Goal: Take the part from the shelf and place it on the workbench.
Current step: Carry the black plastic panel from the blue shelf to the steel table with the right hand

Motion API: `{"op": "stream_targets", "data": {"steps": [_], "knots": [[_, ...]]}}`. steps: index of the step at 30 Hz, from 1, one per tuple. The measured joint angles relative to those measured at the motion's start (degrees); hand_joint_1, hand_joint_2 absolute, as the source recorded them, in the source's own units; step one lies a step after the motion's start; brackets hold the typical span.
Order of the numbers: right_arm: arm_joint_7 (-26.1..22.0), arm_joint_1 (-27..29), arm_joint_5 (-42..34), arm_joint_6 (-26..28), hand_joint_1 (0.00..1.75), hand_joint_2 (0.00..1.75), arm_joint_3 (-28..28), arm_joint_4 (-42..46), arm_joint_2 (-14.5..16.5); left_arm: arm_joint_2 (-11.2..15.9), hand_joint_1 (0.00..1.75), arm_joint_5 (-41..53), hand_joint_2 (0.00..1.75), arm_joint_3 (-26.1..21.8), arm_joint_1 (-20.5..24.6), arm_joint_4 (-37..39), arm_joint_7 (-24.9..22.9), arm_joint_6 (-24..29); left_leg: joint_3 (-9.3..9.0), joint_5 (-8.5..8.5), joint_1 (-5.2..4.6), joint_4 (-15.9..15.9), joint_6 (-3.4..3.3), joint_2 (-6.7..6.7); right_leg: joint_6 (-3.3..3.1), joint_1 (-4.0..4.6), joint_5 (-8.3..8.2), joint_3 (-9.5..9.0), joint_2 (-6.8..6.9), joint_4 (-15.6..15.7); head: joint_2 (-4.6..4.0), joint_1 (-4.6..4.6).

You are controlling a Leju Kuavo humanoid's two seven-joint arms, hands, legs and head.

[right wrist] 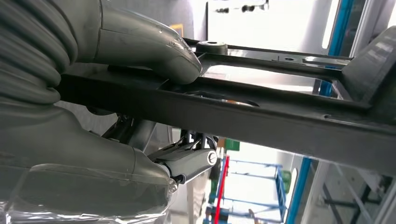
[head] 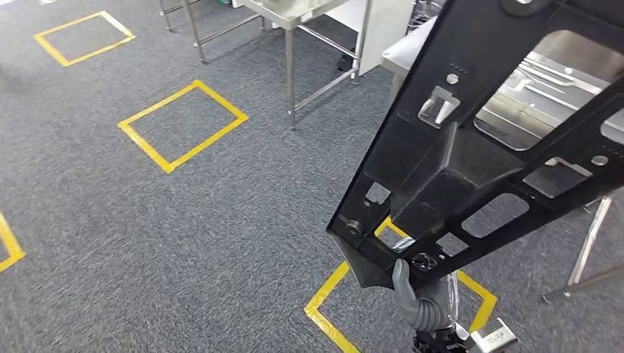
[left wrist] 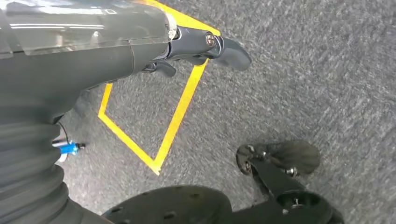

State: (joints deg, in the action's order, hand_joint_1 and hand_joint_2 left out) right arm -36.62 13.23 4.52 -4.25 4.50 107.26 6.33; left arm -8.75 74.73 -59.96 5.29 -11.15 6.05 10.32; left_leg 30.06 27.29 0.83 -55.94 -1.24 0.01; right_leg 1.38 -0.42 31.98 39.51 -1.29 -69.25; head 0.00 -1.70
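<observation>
The right hand grips the part at its lower, narrow end: in the right wrist view the thick grey thumb presses on one face of a black bar of the part while a darker finger curls under the other side, so the bar is clamped between them. The part is a large, flat, black frame with many cut-out windows and a few small metal fittings (one silvery clip sits near its middle), held tilted in the air, its wide end rising toward the upper right of the head view. Behind that wide end stands a workbench with a shiny steel top, and the part is above the carpet rather than resting on it.

The left hand hangs over the grey carpet, fingers loosely extended and holding nothing. Yellow tape squares are marked on the carpet, one just beneath the right hand. A second steel table stands farther back.
</observation>
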Motion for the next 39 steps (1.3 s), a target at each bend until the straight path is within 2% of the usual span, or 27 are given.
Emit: {"op": "stream_targets", "data": {"steps": [1,2,3,4,6,8,10,12,13,15,16,17,18,19,21,23,25,26,28,30,31,32,33,34,36,37,39], "knots": [[0.01,-0.01,0.00,0.00,1.75,1.75,0.00,-0.01,-0.01,0.01,0.00,-0.01,1.75,-0.01,-0.07,0.00,-0.09,0.00,-0.02,0.08,-0.06,-0.02,0.00,0.77,0.15,-0.14,0.93,1.50,0.60,-3.00,0.00,0.00],[0.02,0.01,0.00,0.00,1.75,1.75,0.00,-0.01,-0.02,0.01,0.00,-0.03,1.75,-0.01,-0.09,0.00,-0.19,0.00,-0.10,0.20,-0.08,-0.03,0.04,1.54,0.24,-0.26,0.81,2.08,0.97,-4.17,0.00,0.00],[0.03,0.01,0.00,0.00,1.75,1.75,0.00,-0.01,-0.03,0.00,0.00,-0.03,1.75,-0.01,-0.08,0.00,-0.30,0.00,-0.25,0.33,-0.08,-0.04,0.14,2.18,0.26,-0.35,-0.46,1.35,1.24,-2.80,0.00,0.00],[0.03,0.00,0.00,0.00,1.75,1.75,0.00,-0.01,-0.04,-0.02,0.00,-0.03,1.75,-0.01,-0.07,0.00,-0.38,0.00,-0.50,0.50,-0.08,-0.04,0.27,2.81,0.21,-0.38,-2.37,-0.42,1.77,0.44,0.00,0.00],[0.05,-0.07,0.00,-0.01,1.75,1.75,0.01,-0.01,-0.04,-0.12,0.00,-0.03,1.75,-0.01,-0.06,0.00,-0.45,0.00,-1.05,0.94,-0.25,-0.09,0.74,3.82,-0.27,-0.06,-5.30,-4.62,4.16,8.22,0.00,-0.01],[0.08,-0.15,0.01,-0.01,1.75,1.75,0.02,0.00,-0.04,-0.20,0.00,-0.03,1.75,-0.01,-0.04,0.00,-0.46,0.01,-1.46,1.35,-0.52,-0.13,1.36,4.75,-0.90,0.46,-5.85,-6.39,5.42,11.73,0.00,-0.01],[0.09,-0.13,0.02,-0.01,1.75,1.75,0.02,0.03,-0.06,-0.20,0.00,-0.04,1.75,-0.01,0.06,0.00,-0.47,0.03,-1.81,1.70,-0.61,-0.06,1.98,5.77,-1.48,0.59,-5.79,-6.37,4.21,11.95,0.00,-0.02],[0.09,-0.14,0.02,-0.01,1.75,1.75,0.02,0.10,-0.07,-0.19,0.00,-0.05,1.75,0.00,0.14,0.00,-0.46,0.05,-1.48,3.02,-0.41,-1.63,2.57,4.52,-2.14,0.32,-5.94,-6.61,2.98,12.28,0.00,-0.02],[0.08,-0.18,0.02,-0.01,1.75,1.75,0.04,0.14,-0.06,-0.19,0.00,-0.04,1.75,0.00,0.13,0.00,-0.45,0.07,-0.41,4.50,-0.29,-4.10,2.79,3.23,-2.47,0.15,-6.04,-6.73,2.41,12.43,0.00,-0.02],[0.08,-0.19,0.02,-0.01,1.75,1.75,0.09,0.16,-0.06,-0.19,0.00,-0.15,1.75,-0.03,0.08,0.00,-0.32,0.05,3.45,8.16,-0.21,-12.08,2.98,1.02,-2.91,0.22,-6.04,-6.72,1.20,12.41,0.00,-0.02],[0.08,-0.13,0.01,-0.01,1.75,1.75,0.11,0.16,-0.06,-0.19,0.00,-0.19,1.75,-0.04,0.16,0.00,-0.25,0.04,5.28,9.24,-0.22,-15.59,3.01,0.68,-2.99,0.29,-6.02,-6.72,0.50,12.35,0.00,-0.02],[0.08,-0.07,0.00,0.00,1.75,1.75,0.11,0.16,-0.06,-0.19,0.00,-0.21,1.75,-0.04,0.25,0.00,-0.19,0.03,6.34,9.21,-0.24,-17.42,2.98,0.55,-3.04,0.37,-5.98,-6.76,-0.24,12.28,0.00,-0.02],[0.07,0.00,-0.02,0.01,1.75,1.75,0.11,0.16,-0.06,-0.19,0.00,-0.19,1.75,-0.04,0.34,0.00,-0.15,0.03,6.31,7.95,-0.25,-16.88,2.85,0.47,-3.05,0.43,-5.93,-6.86,-1.04,12.20,0.00,-0.02],[0.04,0.09,-0.03,0.03,1.75,1.75,0.11,0.16,-0.06,-0.19,0.00,-0.14,1.75,-0.04,0.35,0.00,-0.13,0.04,5.23,5.72,-0.25,-14.04,2.62,0.21,-3.03,0.48,-5.88,-6.99,-1.87,12.13,0.00,-0.02],[-0.09,0.34,-0.04,0.09,1.75,1.75,0.11,0.16,-0.06,-0.17,0.00,-0.04,1.75,-0.03,0.15,0.00,-0.06,0.06,2.17,1.56,-0.21,-6.13,1.96,-1.88,-2.83,0.56,-5.77,-7.07,-3.40,11.96,0.00,-0.02],[-0.27,0.57,-0.05,0.13,1.75,1.75,0.11,0.17,-0.07,-0.16,0.00,0.05,1.75,-0.03,0.03,0.00,0.03,0.07,0.50,0.47,-0.25,-1.69,1.52,-3.69,-2.30,0.46,-5.85,-6.64,-4.59,11.77,0.00,-0.02],[-0.34,0.93,-0.06,0.16,1.75,1.75,0.11,0.24,-0.08,-0.18,0.00,0.11,1.75,-0.02,0.15,0.00,0.09,0.07,0.17,0.66,-0.28,-0.90,1.17,-3.32,-1.48,0.30,-6.09,-6.19,-5.65,11.82,0.00,-0.01],[-0.34,1.20,-0.07,0.18,1.75,1.75,0.11,0.31,-0.09,-0.22,0.00,0.15,1.75,-0.01,0.22,0.00,0.11,0.07,0.01,0.47,-0.20,-0.59,0.88,-2.77,-1.14,0.28,-6.00,-6.07,-5.53,11.66,0.00,-0.01],[-0.37,1.45,-0.09,0.21,1.75,1.75,0.11,0.55,-0.13,-0.30,0.00,0.22,1.75,0.01,0.19,0.00,0.13,0.09,-0.34,0.10,0.10,0.14,0.28,-1.52,-0.61,0.42,-4.33,-4.87,-3.23,9.12,0.00,-0.01],[-0.38,1.41,-0.10,0.24,1.75,1.75,0.11,0.69,-0.19,-0.31,0.00,0.32,1.75,0.01,-0.02,0.00,0.07,0.14,-0.48,0.08,0.06,0.34,0.00,-0.07,-0.16,0.19,-0.76,-1.47,-0.18,2.26,0.00,0.00],[-0.37,1.40,-0.10,0.25,1.75,1.75,0.11,0.69,-0.21,-0.30,0.00,0.36,1.75,0.01,-0.11,0.00,0.02,0.15,-0.49,0.15,0.01,0.32,0.01,0.70,0.11,-0.04,0.72,0.50,0.53,-1.52,0.00,0.00],[-0.36,1.43,-0.10,0.27,1.75,1.75,0.11,0.69,-0.24,-0.30,0.00,0.38,1.75,0.01,-0.16,0.00,-0.03,0.14,-0.53,0.25,0.00,0.30,0.05,1.44,0.36,-0.28,1.30,1.84,0.85,-4.03,0.00,0.00],[-0.36,1.45,-0.10,0.28,1.75,1.75,0.11,0.69,-0.26,-0.31,0.00,0.39,1.75,0.02,-0.16,0.00,-0.08,0.12,-0.64,0.39,0.02,0.28,0.16,2.15,0.59,-0.52,0.70,2.07,1.07,-4.38,0.00,0.00],[-0.36,1.45,-0.10,0.30,1.75,1.75,0.11,0.69,-0.29,-0.32,0.00,0.41,1.75,0.02,-0.15,0.00,-0.14,0.09,-0.83,0.58,0.06,0.24,0.34,2.81,0.75,-0.72,-0.93,1.00,1.39,-2.30,0.00,0.00],[-0.35,1.38,-0.09,0.28,1.75,1.75,0.11,0.70,-0.32,-0.36,0.00,0.45,1.75,0.03,-0.15,0.00,-0.24,0.07,-1.34,1.13,0.04,0.04,0.86,3.93,0.81,-0.75,-4.69,-3.35,3.51,5.82,0.00,0.00],[-0.37,1.33,-0.10,0.27,1.75,1.75,0.11,0.72,-0.32,-0.36,0.00,0.46,1.75,0.03,-0.14,0.00,-0.28,0.09,-1.56,1.45,-0.07,-0.12,1.21,4.40,0.54,-0.62,-5.72,-5.03,4.46,9.06,0.00,-0.01],[-0.37,1.26,-0.10,0.26,1.75,1.75,0.11,0.74,-0.34,-0.36,0.00,0.46,1.75,0.03,-0.09,0.00,-0.33,0.18,-1.93,1.94,-0.36,-0.26,1.91,5.32,-0.25,-0.23,-5.74,-6.00,5.06,11.23,0.00,-0.01]]}}
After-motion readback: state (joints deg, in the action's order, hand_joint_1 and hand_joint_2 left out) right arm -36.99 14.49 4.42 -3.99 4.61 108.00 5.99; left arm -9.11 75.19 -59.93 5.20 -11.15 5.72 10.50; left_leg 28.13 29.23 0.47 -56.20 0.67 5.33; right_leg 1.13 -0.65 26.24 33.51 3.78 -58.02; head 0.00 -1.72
